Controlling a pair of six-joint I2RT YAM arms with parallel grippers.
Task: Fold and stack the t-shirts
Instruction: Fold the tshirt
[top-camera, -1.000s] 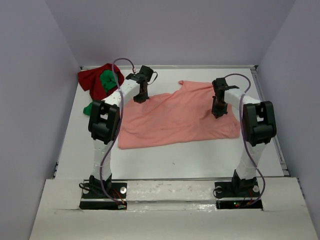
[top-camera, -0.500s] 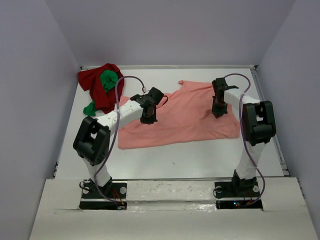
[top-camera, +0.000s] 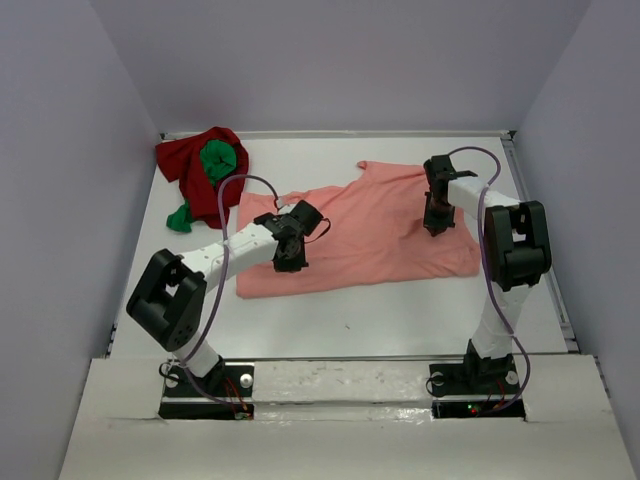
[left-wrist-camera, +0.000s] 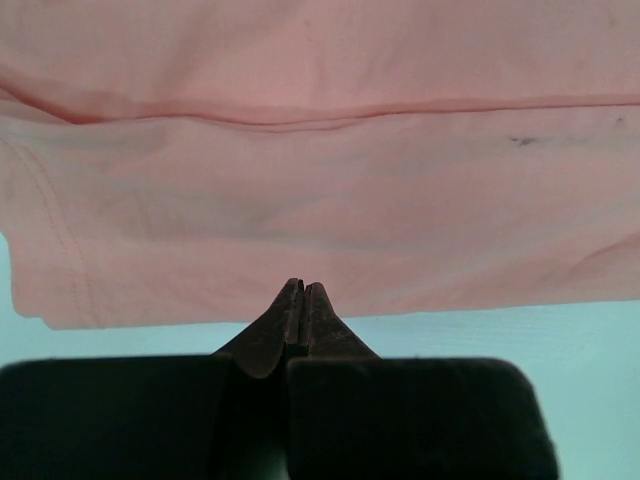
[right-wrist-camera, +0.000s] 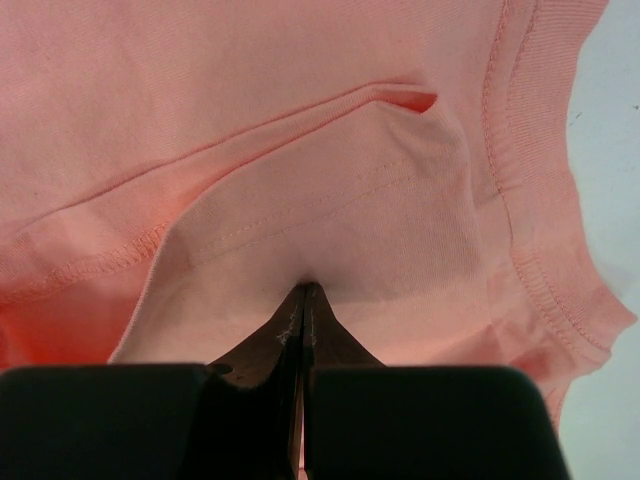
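Note:
The salmon-pink t-shirt (top-camera: 370, 240) lies spread, with some folds, in the middle of the table. My left gripper (top-camera: 288, 262) is shut just above its near left edge. In the left wrist view the closed tips (left-wrist-camera: 303, 288) sit over the shirt's hem (left-wrist-camera: 320, 180), with no cloth between them. My right gripper (top-camera: 433, 227) stands on the shirt's right part. In the right wrist view its jaws (right-wrist-camera: 305, 290) are shut, with the tips resting on the smooth pink cloth (right-wrist-camera: 250, 100). The dark red t-shirt (top-camera: 187, 165) and the bright green t-shirt (top-camera: 218, 160) lie crumpled together at the far left corner.
A bit of green cloth (top-camera: 179, 216) sticks out below the red heap, near the left wall. White table (top-camera: 400, 320) with a raised rim; grey walls stand close on the left, right and back.
My left arm swung from the shirt's far left corner toward the near edge, lowering over the shirt's near left part. The right arm and the shirt have barely moved.

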